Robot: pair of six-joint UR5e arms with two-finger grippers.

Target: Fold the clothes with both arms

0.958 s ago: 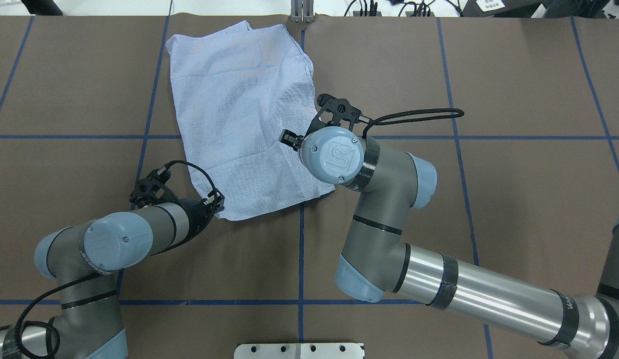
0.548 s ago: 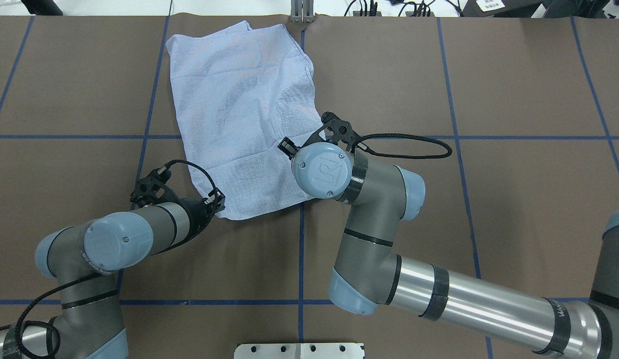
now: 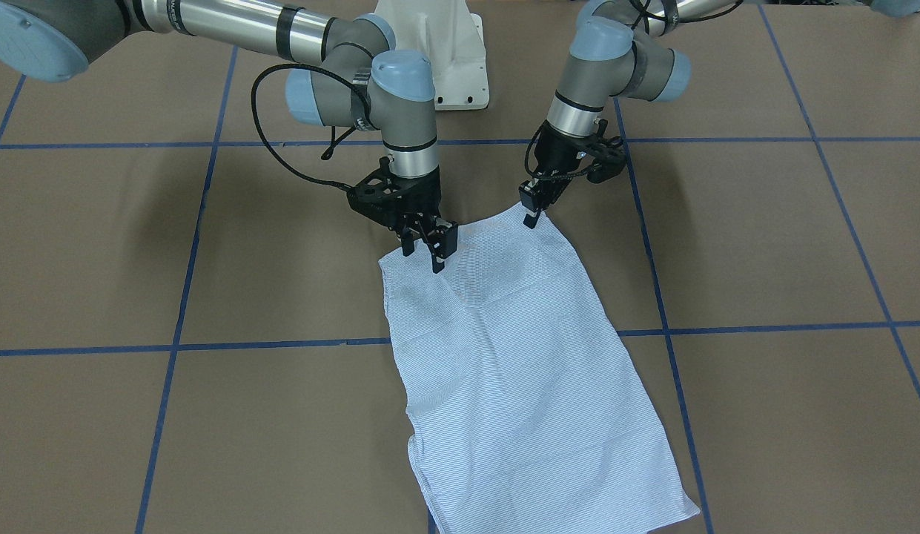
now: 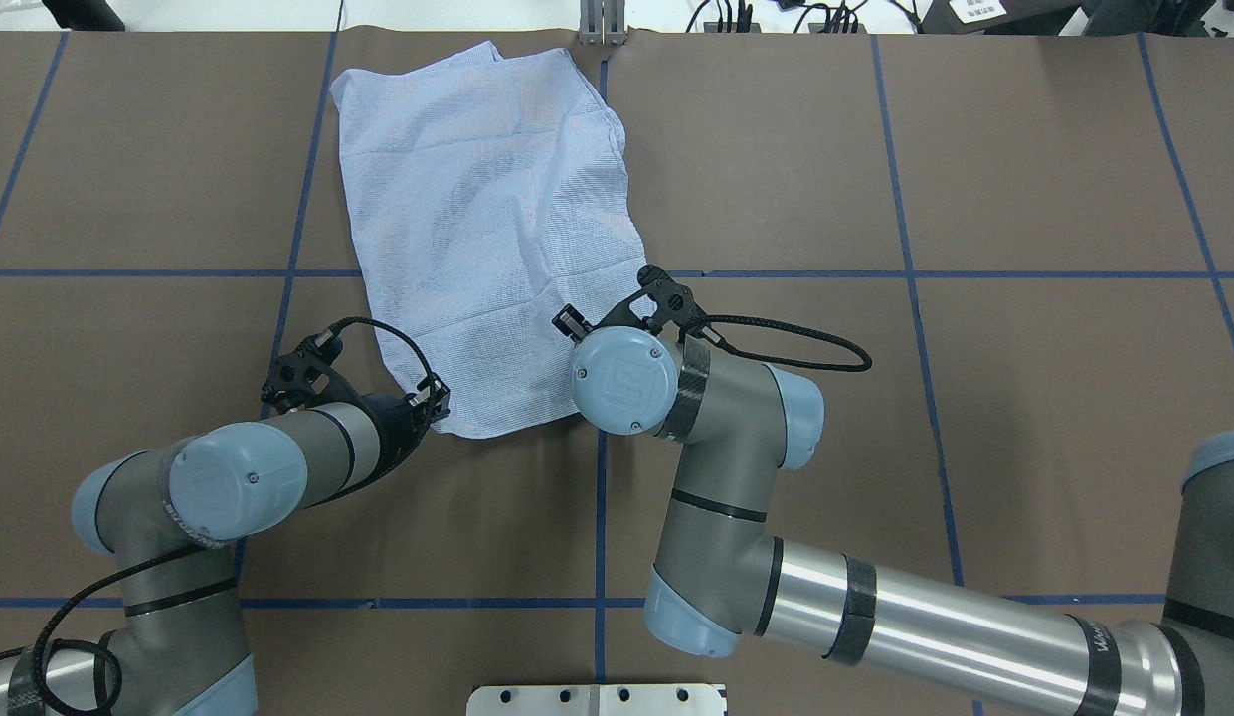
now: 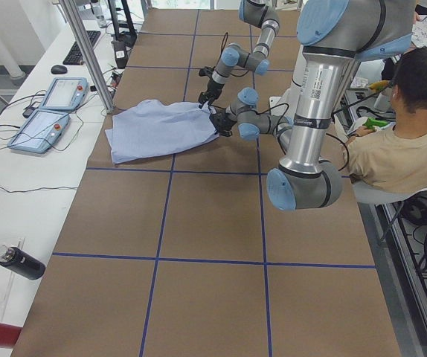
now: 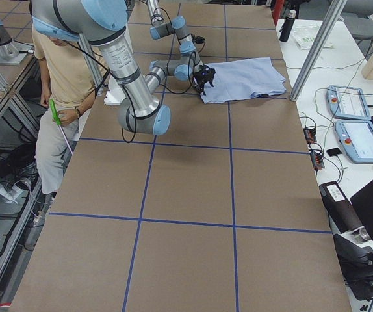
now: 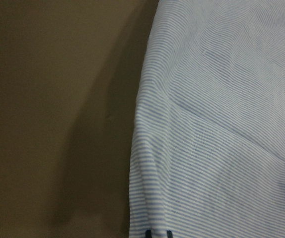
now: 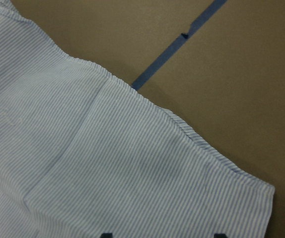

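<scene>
The shirt (image 4: 477, 199) lies folded into a flat, long rectangle of light blue and white fine-striped cloth on the brown table, and also shows in the front view (image 3: 519, 371). Collar, pocket and buttons are hidden. My left gripper (image 3: 532, 213) is shut on the shirt's near corner, which is raised slightly; in the left wrist view (image 7: 157, 233) its tips sit close together on the cloth (image 7: 222, 124). My right gripper (image 3: 422, 256) is open, fingers down, over the other near corner; its tips stand wide apart in the right wrist view (image 8: 163, 235) over the cloth (image 8: 83, 148). In the overhead view its wrist partly hides the fingers.
The white pedestal base (image 3: 437, 67) stands behind the arms. A metal plate (image 4: 597, 698) sits at the near table edge. A seated operator (image 5: 399, 141) is beside the robot. Two pendants (image 5: 50, 111) lie on a side bench past the shirt's far end.
My right arm has moved back toward the robot's base, from the shirt's right side to over its near right corner. My left arm and the shirt have stayed in place.
</scene>
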